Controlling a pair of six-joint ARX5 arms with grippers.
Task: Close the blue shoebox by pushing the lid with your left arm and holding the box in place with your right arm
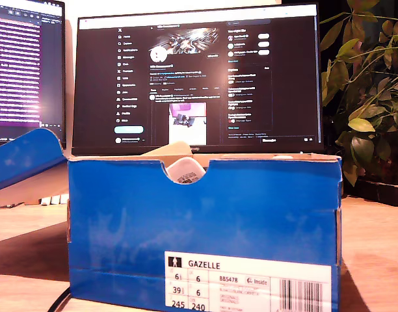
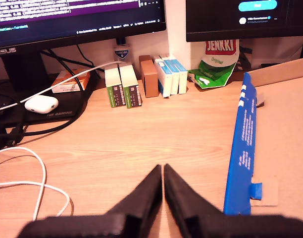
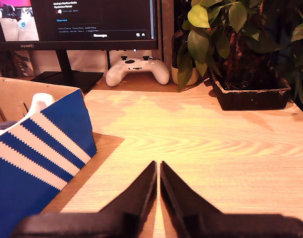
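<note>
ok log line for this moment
shoebox: open | lid: swung out, untouched | first claw: shut, beside lid | second claw: shut, off box

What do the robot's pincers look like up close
Both look alike. My first pincer and my second pincer each have two matte black, wedge-shaped fingers tapering to thin pointed tips, widening back into a black body. No markings, labels or cables show on either. The arms behind them are out of view.
</note>
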